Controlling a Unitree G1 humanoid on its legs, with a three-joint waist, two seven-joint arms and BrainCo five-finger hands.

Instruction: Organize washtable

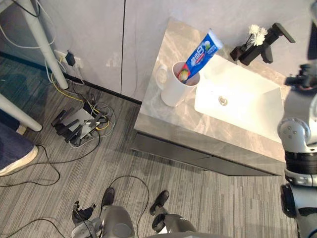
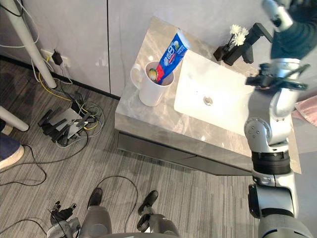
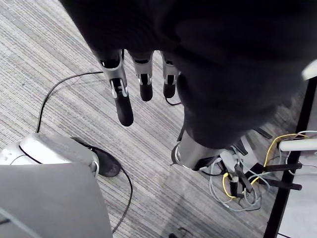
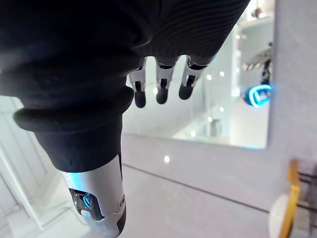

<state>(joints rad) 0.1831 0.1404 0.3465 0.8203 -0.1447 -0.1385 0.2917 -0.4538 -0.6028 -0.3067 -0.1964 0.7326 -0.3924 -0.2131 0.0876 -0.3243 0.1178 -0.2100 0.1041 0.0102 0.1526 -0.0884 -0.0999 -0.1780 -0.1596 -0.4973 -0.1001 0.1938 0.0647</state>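
A white mug (image 1: 173,87) stands on the grey marble washtable (image 1: 163,124), left of the white sink (image 1: 242,99). A blue toothpaste tube (image 1: 200,52) leans out of the mug, with a toothbrush head (image 1: 183,74) beside it. My left hand (image 3: 121,99) hangs low over the striped floor, away from the washtable, fingers straight and holding nothing. My right hand (image 4: 158,87) is raised high at the right side of the sink. Its fingers are relaxed and empty, facing the wall and a mirror.
A black faucet (image 1: 262,47) and a small dark vase of white flowers (image 1: 257,33) stand behind the sink. On the floor to the left lie a router with tangled cables (image 1: 79,124), white table legs (image 1: 44,44) and a person's shoe (image 1: 17,158).
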